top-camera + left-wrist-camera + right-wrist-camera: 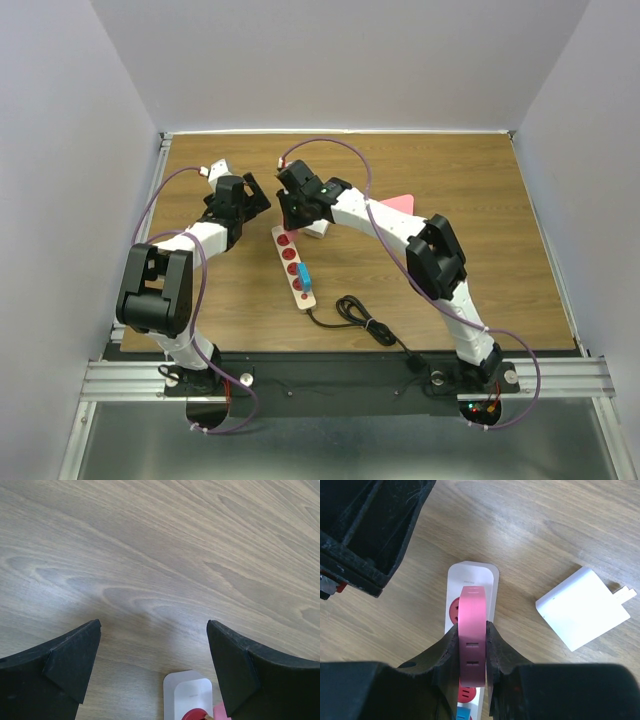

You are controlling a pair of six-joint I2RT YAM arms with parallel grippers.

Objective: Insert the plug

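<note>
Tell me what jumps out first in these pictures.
The pink plug stands out, pinched in the right gripper just above the white strip with red sockets at mid-table. A white adapter lies loose on the wood beside the strip. The left gripper hangs open over bare wood by the strip's far end.

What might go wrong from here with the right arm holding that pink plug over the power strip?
1. The flat pink plug, pinched in the right jaws, has its prongs hidden; if misaligned, it may jam on the white power strip with red sockets.
2. The left jaws are open over the wooden table, not bracing the strip, so it may slide.
</note>
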